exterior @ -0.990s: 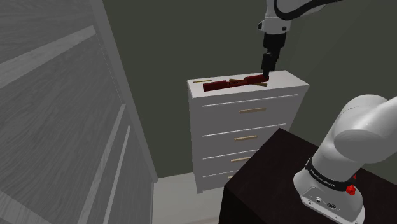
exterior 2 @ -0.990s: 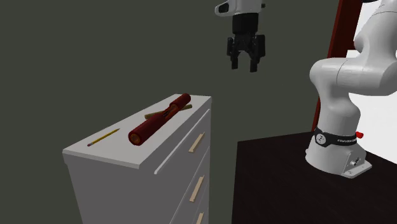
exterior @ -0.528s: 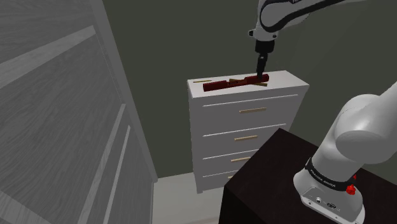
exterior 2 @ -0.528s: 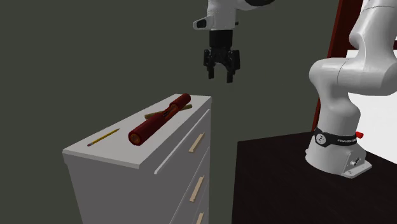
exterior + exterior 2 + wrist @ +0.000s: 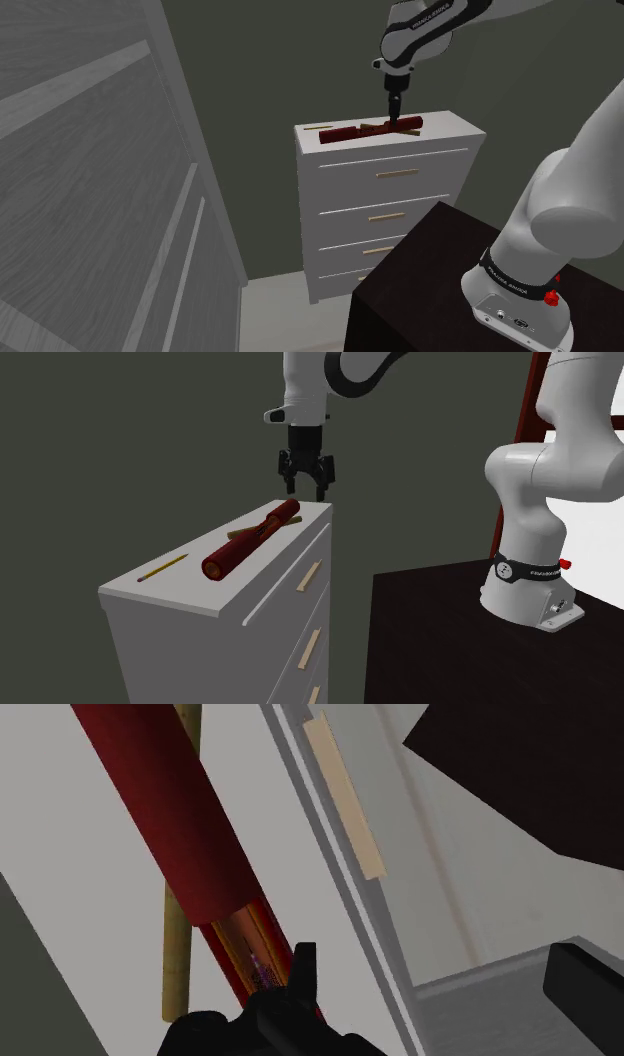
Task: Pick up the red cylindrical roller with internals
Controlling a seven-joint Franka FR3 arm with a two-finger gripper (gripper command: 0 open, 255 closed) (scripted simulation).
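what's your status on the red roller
Black end effector open, over end of red cylindrical roller, not gripping. Roller flat on white dresser. Tan stick crosses beneath it.

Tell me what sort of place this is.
Probably a room in a house, perhaps a bedroom: a white chest of drawers with pale handles stands before a plain dark wall, and a grey panelled surface, maybe a door, rises beside it.

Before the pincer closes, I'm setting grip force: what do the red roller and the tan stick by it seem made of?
Red roller: smooth, matte dark-red shell, possibly plastic or paint; its cutaway shows orange inner layers. Tan stick: rounded, mottled olive-tan, wood-like, with faint grain showing.
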